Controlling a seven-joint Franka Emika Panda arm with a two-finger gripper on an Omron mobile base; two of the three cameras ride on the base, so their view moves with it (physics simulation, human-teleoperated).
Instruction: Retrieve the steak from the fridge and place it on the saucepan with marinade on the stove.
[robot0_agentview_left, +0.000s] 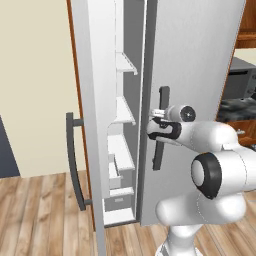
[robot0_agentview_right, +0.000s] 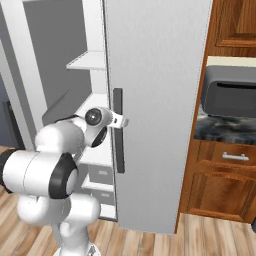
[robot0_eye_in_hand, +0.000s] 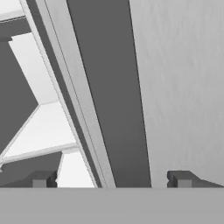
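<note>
Gripper (robot0_eye_in_hand: 111, 180) spread wide astride the dark bar handle (robot0_agentview_left: 160, 127) of the fridge (robot0_agentview_left: 195, 75), holding nothing.

Its right door stands closed; the left door (robot0_agentview_left: 87, 100) is swung open on white shelves (robot0_agentview_left: 122, 112) and lower drawers over a wood-plank floor (robot0_agentview_left: 45, 210). Wooden cabinets (robot0_agentview_right: 225, 170) and a grey toaster oven (robot0_agentview_right: 230, 92) sit to the right. Shelf contents are hidden behind the doors' edges; the steak cannot be made out.
</note>
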